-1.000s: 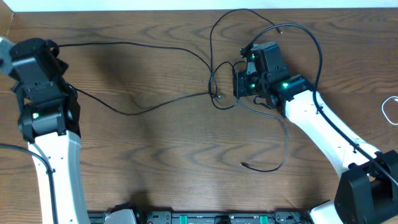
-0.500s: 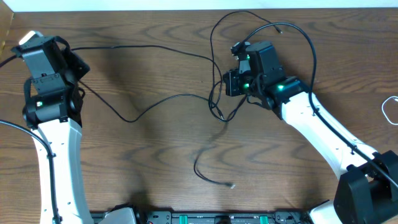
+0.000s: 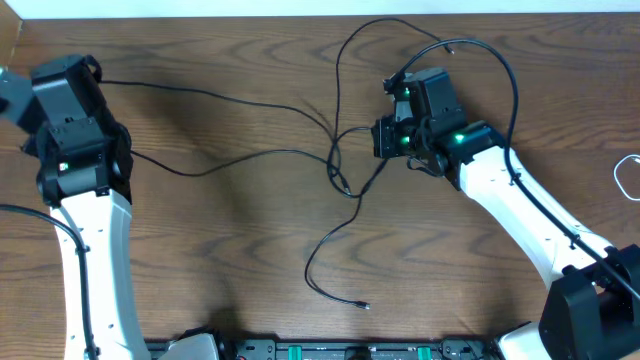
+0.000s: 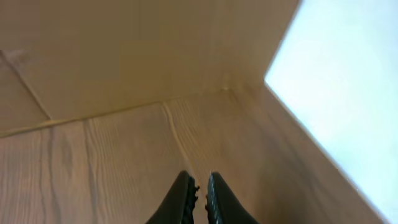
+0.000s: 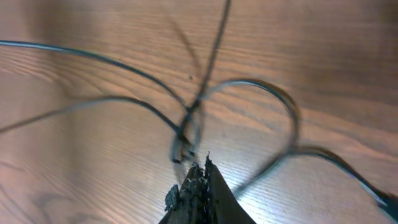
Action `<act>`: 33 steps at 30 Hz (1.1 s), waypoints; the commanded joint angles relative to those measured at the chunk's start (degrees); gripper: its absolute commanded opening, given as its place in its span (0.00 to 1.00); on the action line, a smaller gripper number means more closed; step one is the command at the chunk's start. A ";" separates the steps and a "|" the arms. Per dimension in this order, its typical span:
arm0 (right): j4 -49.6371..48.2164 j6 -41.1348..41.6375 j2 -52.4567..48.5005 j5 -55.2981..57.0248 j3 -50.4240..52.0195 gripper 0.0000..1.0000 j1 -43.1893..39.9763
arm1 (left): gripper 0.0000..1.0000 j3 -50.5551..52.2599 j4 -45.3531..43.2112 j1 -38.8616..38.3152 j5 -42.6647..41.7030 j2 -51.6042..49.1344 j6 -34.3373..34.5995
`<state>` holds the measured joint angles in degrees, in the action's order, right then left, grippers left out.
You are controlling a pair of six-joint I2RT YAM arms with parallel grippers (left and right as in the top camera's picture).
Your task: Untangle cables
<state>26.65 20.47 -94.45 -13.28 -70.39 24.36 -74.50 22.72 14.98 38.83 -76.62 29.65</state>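
we see a dark wooden desk [image 3: 240, 240] filling the overhead view. the left arm [image 3: 95, 270] rises from the near left corner, and the right arm [image 3: 520, 210] reaches in from the near right, its head over the far middle of the desk. the cables [image 3: 250, 157] lie across the far half. thin black cords run from the left arm's head toward the middle, where they cross in a loose tangle [image 3: 340, 165] just beside the right arm's head. one cord arches round behind that head, and another trails toward the near edge and ends in a small plug [image 3: 365, 306]. a white cord [image 3: 625, 175] loops at the right edge, well apart from the tangle. the left fingers [image 4: 179, 202] are closed, tips almost touching, raised off the desk; whether they pinch a cord we cannot tell. the right fingers [image 5: 200, 190] are pressed together, their tips just beside the crossing cords. we cannot tell whether a cord is caught between them.
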 commanded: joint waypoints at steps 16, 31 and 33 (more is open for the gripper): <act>-11.08 -1.70 -6.64 -5.16 -0.02 0.24 5.57 | 0.08 -1.07 -8.85 -17.53 9.66 3.28 -9.92; -28.68 10.67 -21.88 -6.16 -0.02 0.64 15.82 | 0.08 -1.07 -6.49 -18.56 9.68 -6.49 -9.90; -29.20 12.15 -22.69 -6.14 -0.02 0.63 15.78 | 0.08 -1.07 -6.51 -18.56 9.66 -7.19 -9.90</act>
<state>-1.85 28.12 -115.11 -19.73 -70.32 40.12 -74.56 16.14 -3.53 47.33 -82.56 20.67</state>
